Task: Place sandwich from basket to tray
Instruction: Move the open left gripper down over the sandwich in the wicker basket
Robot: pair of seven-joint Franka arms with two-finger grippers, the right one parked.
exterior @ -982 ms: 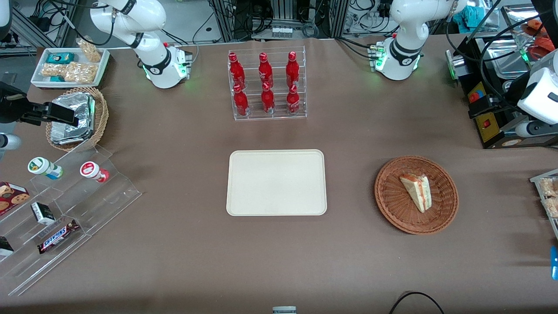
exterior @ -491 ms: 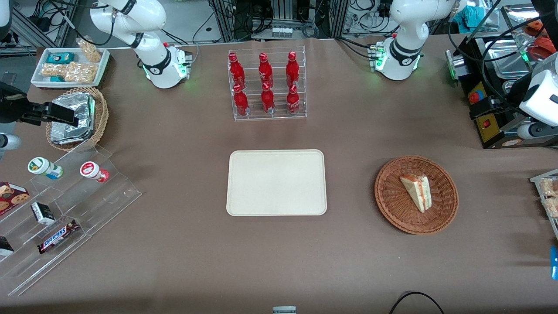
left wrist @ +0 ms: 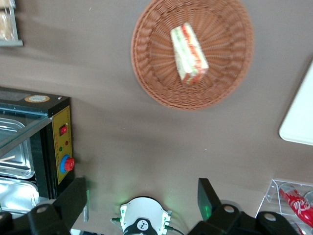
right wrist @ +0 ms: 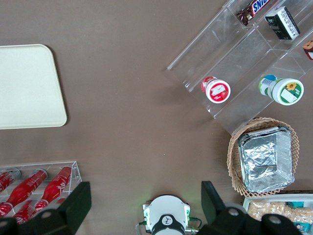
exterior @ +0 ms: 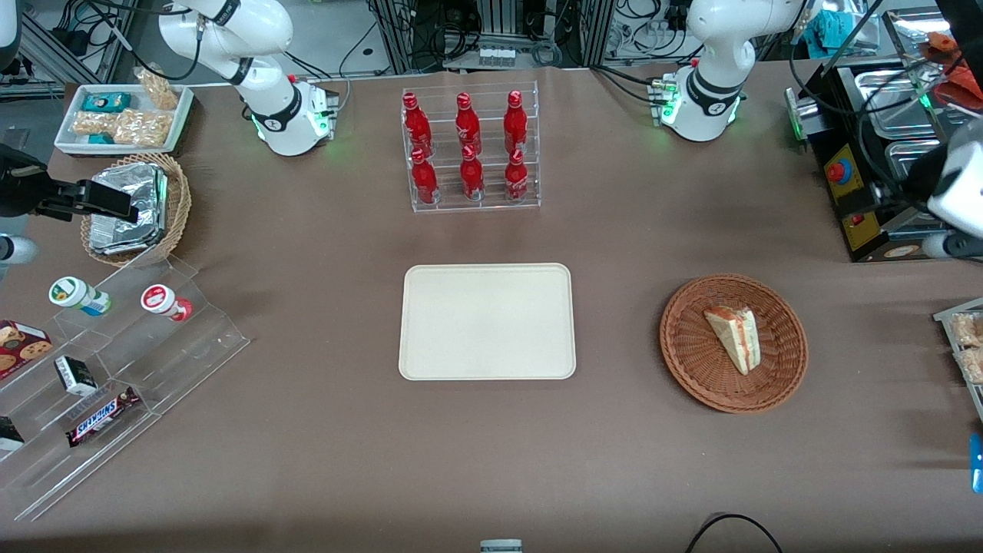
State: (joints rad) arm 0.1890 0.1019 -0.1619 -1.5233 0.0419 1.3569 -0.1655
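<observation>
sandwich [exterior: 735,337] lying in basket [exterior: 686,349], tip away from bottle rack, gripper [left wrist: 142,200] high above, jaws spread, tray [exterior: 487,321] beside

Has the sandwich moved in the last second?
No. The sandwich lies at the same spot in the basket, as far from the tray as before. The pincer, open, hangs above the table, touching nothing.
</observation>
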